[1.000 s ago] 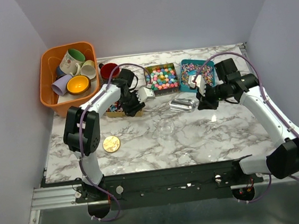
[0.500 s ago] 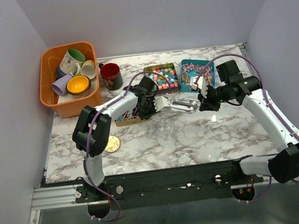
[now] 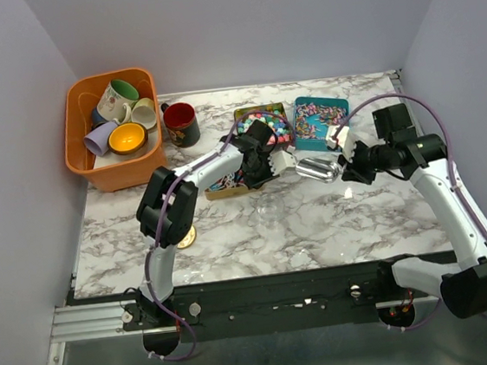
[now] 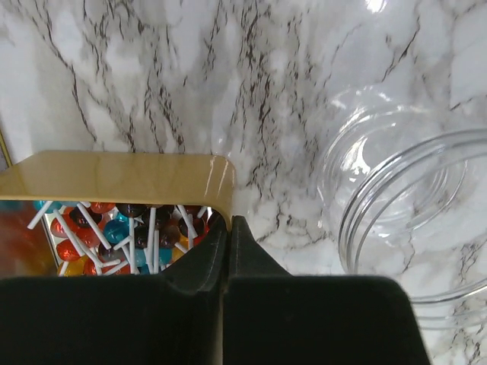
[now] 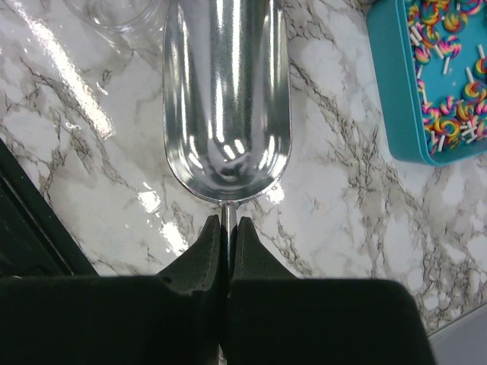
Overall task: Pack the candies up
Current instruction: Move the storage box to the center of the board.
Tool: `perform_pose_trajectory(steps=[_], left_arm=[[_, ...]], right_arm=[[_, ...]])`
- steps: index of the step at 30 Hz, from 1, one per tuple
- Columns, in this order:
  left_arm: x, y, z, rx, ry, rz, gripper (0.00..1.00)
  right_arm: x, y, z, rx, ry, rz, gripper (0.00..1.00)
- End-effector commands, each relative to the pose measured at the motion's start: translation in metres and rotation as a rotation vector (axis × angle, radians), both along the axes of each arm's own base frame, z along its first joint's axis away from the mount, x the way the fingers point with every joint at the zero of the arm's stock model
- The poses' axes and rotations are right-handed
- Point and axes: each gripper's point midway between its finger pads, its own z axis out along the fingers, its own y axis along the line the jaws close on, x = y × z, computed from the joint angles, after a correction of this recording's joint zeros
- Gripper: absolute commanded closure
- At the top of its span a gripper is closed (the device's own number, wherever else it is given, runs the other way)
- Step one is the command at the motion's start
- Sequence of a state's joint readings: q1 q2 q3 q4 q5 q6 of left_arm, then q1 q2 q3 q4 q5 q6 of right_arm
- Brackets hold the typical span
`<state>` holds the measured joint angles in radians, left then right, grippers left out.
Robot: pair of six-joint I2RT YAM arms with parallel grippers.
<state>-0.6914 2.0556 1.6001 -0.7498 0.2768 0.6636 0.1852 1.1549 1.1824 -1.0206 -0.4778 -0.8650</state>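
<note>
The candies [image 3: 264,116], small bright balls, fill a dark tin at the back, partly hidden by my left arm. My left gripper [image 4: 228,220] [image 3: 250,178] is shut on the wall of a gold tin [image 4: 122,175] [image 3: 223,185] that holds lollipops. A clear jar [image 4: 403,220] [image 3: 270,206] stands just right of that tin. My right gripper [image 5: 227,224] [image 3: 343,170] is shut on the handle of an empty metal scoop [image 5: 226,91] [image 3: 314,169], right of the jar and above the table. A teal tin [image 3: 321,120] [image 5: 396,114] holds swirl lollipops.
An orange basket [image 3: 84,160] with several mugs sits at the back left, with a red mug [image 3: 181,123] beside it. A flat gold lid [image 3: 185,236] lies by my left arm's elbow. Walls close in the table on three sides.
My left gripper went from open to shut on the gold tin and moved right, the tin sliding with it. The right gripper carried the scoop slightly to the right.
</note>
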Motion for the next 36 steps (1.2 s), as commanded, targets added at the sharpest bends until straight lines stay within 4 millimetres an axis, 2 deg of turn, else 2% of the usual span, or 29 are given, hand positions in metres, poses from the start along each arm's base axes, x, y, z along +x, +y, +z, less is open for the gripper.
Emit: perform_pose_trajectory(steps=[1,4,9,11,13,14,16,17,19,20,21,22,23,24,25,27,28,29,30,31,33,34,35,36], left_arm=[[-0.016,-0.07,0.017,-0.17,-0.016,-0.124,0.96],[-0.02,-0.083,0.02,-0.196,-0.023,-0.147,0.96],[-0.016,-0.099,0.026,-0.234,-0.017,-0.115,0.93],[-0.011,-0.104,0.039,-0.26,-0.034,-0.097,0.83],[-0.007,-0.105,0.054,-0.281,-0.048,-0.057,0.67],[-0.005,-0.104,0.069,-0.304,-0.066,-0.047,0.63],[-0.006,-0.097,0.083,-0.314,-0.063,-0.018,0.54],[-0.003,-0.091,0.1,-0.335,-0.081,-0.001,0.5],[-0.005,-0.076,0.108,-0.328,-0.068,0.041,0.43],[-0.006,-0.069,0.123,-0.347,-0.079,0.057,0.41],[0.001,-0.056,0.129,-0.354,-0.081,0.102,0.38],[-0.002,-0.044,0.124,-0.35,-0.048,0.162,0.34],[0.001,-0.033,0.138,-0.373,-0.066,0.204,0.32],[0.011,-0.017,0.139,-0.379,-0.076,0.266,0.32],[0.013,-0.001,0.128,-0.358,-0.064,0.335,0.31],[0.022,0.023,0.135,-0.384,-0.084,0.489,0.31],[0.025,0.047,0.119,-0.355,-0.073,0.577,0.31],[0.026,0.058,0.124,-0.374,-0.076,0.663,0.31],[0.032,0.071,0.122,-0.365,-0.107,0.729,0.31],[0.029,0.086,0.107,-0.339,-0.09,0.782,0.32],[0.029,0.1,0.105,-0.349,-0.092,0.875,0.33],[0.024,0.107,0.093,-0.328,-0.076,0.908,0.36],[0.024,0.113,0.089,-0.325,-0.065,0.936,0.39],[0.022,0.115,0.084,-0.323,-0.052,0.956,0.44]], right_arm=[[-0.013,0.0,0.005,0.055,0.017,0.027,0.99],[-0.019,-0.02,0.009,0.014,0.003,-0.008,0.99],[-0.033,-0.049,-0.003,-0.089,-0.005,-0.041,0.99],[-0.041,-0.057,-0.011,-0.123,0.009,-0.052,0.99],[-0.044,-0.063,-0.016,-0.151,0.015,-0.056,0.99],[-0.046,-0.064,-0.016,-0.156,0.009,-0.058,0.99],[-0.045,-0.065,-0.013,-0.161,-0.007,-0.058,0.99],[-0.042,-0.065,-0.007,-0.159,-0.026,-0.061,0.99],[-0.038,-0.064,0.001,-0.157,-0.044,-0.052,0.99],[-0.038,-0.062,0.005,-0.147,-0.042,-0.04,0.99],[-0.032,-0.06,0.015,-0.145,-0.059,-0.016,0.99],[-0.028,-0.058,0.022,-0.138,-0.071,-0.006,0.99],[-0.027,-0.054,0.026,-0.123,-0.063,0.009,0.99],[-0.017,-0.053,0.037,-0.124,-0.083,0.035,0.99],[-0.013,-0.051,0.041,-0.123,-0.079,0.054,0.99],[-0.005,-0.045,0.047,-0.132,-0.074,0.093,0.99],[0.01,-0.043,0.051,-0.147,-0.063,0.108,0.99],[0.014,-0.045,0.052,-0.193,-0.044,0.114,0.99],[0.019,-0.035,0.052,-0.218,-0.03,0.165,0.99],[0.036,-0.029,0.061,-0.237,-0.032,0.183,0.99],[0.043,-0.018,0.059,-0.311,0.027,0.235,0.99],[0.049,-0.013,0.063,-0.333,0.037,0.243,0.99],[0.07,-0.012,0.061,-0.402,0.033,0.226,0.99],[0.075,-0.001,0.061,-0.446,0.008,0.28,0.99]])
